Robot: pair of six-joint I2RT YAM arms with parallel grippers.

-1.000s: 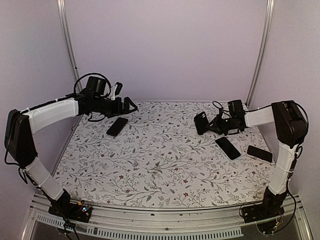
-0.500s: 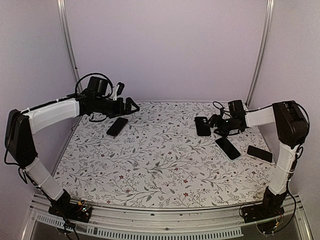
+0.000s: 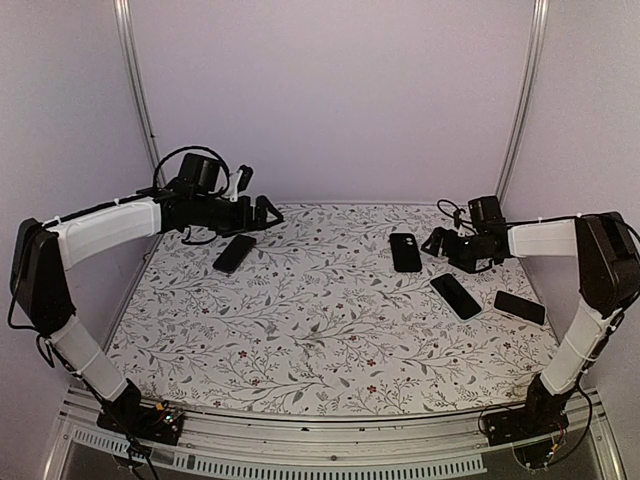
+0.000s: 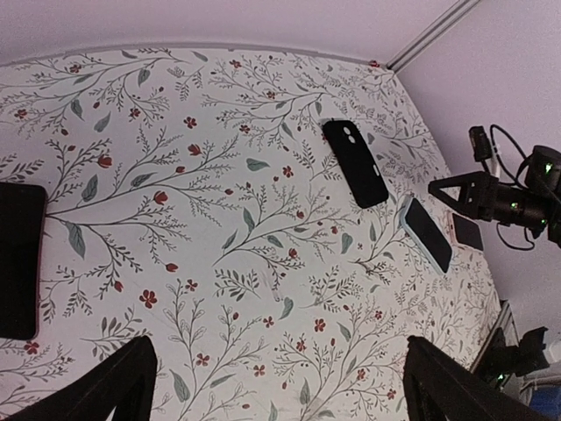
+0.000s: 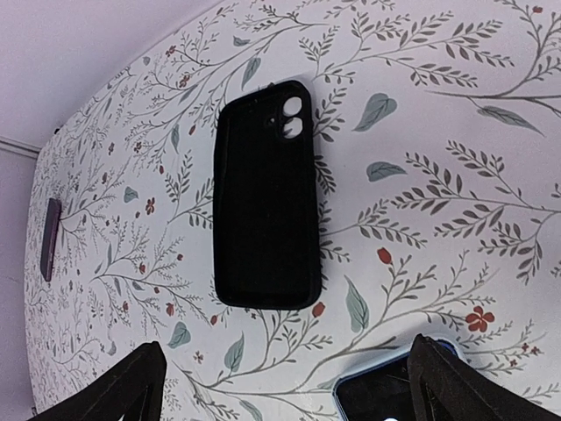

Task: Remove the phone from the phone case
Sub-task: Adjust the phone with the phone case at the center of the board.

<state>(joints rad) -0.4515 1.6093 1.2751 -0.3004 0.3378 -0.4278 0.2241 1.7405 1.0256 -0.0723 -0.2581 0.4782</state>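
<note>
Now the phone case (image 3: 405,252), clamped and tilted a second ago, is being left flat; the right gripper (image 3: 434,241), just right of it, and the left gripper (image 3: 270,212), far left, are being held wide apart. Its inside is being hidden.

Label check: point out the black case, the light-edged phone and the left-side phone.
black case (image 5: 263,197): right wrist view, middle of back.
light-edged phone (image 3: 456,296): top view, screen centre.
left-side phone (image 3: 234,253): top view, its middle.
</note>
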